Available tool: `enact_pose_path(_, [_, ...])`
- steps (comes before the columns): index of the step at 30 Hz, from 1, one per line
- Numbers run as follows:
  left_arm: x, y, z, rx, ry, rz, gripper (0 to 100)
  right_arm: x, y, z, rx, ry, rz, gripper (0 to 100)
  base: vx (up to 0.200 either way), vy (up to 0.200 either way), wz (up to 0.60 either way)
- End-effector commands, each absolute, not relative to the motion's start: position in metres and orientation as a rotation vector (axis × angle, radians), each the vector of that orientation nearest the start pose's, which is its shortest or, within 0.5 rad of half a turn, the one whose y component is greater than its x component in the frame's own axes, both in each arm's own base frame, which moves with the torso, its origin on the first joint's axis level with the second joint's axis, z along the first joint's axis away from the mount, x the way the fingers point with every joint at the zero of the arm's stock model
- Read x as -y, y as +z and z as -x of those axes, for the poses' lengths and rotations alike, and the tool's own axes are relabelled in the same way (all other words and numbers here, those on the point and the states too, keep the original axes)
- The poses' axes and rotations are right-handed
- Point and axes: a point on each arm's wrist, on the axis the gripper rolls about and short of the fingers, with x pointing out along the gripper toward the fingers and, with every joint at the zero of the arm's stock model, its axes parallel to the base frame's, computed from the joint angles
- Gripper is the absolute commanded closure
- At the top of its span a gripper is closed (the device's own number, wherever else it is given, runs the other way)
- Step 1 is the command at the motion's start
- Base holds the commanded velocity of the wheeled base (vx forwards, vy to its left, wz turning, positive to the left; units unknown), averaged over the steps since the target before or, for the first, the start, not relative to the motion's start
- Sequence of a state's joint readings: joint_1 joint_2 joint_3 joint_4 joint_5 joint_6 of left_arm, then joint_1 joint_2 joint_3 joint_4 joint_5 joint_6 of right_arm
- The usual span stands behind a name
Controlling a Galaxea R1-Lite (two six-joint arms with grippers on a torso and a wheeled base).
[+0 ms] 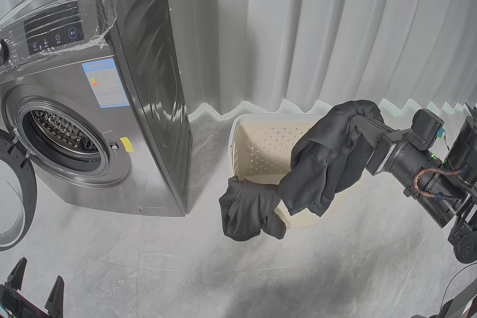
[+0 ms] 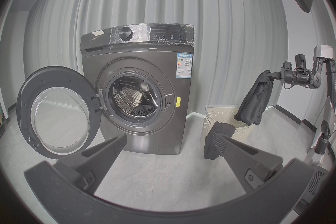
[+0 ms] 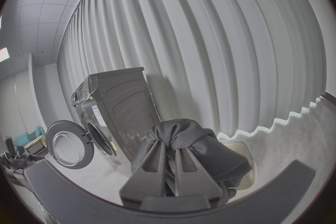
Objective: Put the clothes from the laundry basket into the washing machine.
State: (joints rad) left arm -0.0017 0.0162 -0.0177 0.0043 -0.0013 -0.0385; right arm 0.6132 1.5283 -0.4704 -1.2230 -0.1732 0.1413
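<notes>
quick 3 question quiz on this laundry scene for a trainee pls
1. True or false: the washing machine has its door shut.
2. What is the right gripper shut on? A) a dark garment B) a white towel C) nothing
3. Fill in: a second dark garment hangs over the ___ of the laundry basket.
Key: 1 false, the door is open; 2 A; 3 rim.

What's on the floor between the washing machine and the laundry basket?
Nothing: the head view shows bare floor between washing machine and laundry basket; a dark garment drapes the basket's corner.
</notes>
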Motion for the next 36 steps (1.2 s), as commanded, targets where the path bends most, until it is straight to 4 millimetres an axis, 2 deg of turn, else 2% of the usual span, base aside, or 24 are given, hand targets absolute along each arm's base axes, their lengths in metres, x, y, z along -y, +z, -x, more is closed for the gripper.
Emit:
enact_pose_path(1, [0.0000,0.0755,0.0228,-0.005,-0.005,0.038,0,-0.1297,0.2038,-0.1966,0.133,0.436,-0.205,100,0.000,0.000,0.00])
enact_pose_path(3, [0.0000,0.0759,0.0229,-0.003,-0.005,0.037,0,-0.1300,0.2027,-0.1970,0.128,0.436,-0.205,100,0.000,0.000,0.00])
enact_pose_path(36, [0.0000,0.0757,0.0229,-0.005,-0.005,0.043,0,-0.1333,0.2004,-0.1946,0.119,0.458,-0.206,100,0.000,0.200,0.00])
